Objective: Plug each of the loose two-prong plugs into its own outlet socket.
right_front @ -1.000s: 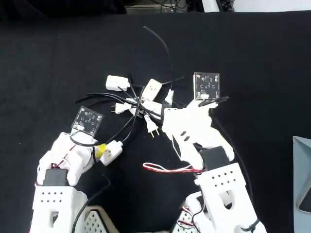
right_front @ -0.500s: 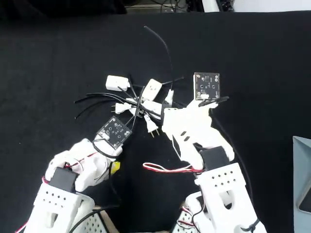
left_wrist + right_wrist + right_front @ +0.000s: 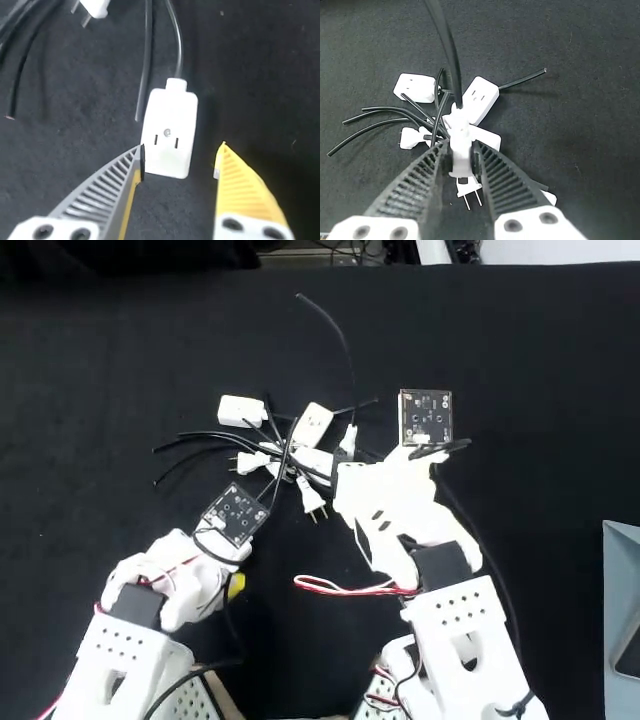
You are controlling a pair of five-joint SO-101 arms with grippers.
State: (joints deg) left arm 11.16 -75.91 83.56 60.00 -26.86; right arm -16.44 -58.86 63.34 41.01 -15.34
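White outlet socket [image 3: 169, 132] lies on black cloth [image 3: 260, 60] between spread fingers of left gripper [image 3: 181, 150], ungripped. Right gripper [image 3: 461, 146] clamps two-prong plug [image 3: 460, 156] beside cable tangle [image 3: 427, 112]. Grasping stage; next, probably close left, align prongs with slots.

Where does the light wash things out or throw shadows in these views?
Left wrist view: the white rectangular plastic outlet socket looks nearly washed out, with a darker shadow beside it on the black cloth. Right wrist view: the stray black cable end throws a soft shadow on the cloth. High view: the white plastic arms are bright, the cloth matte without glare.
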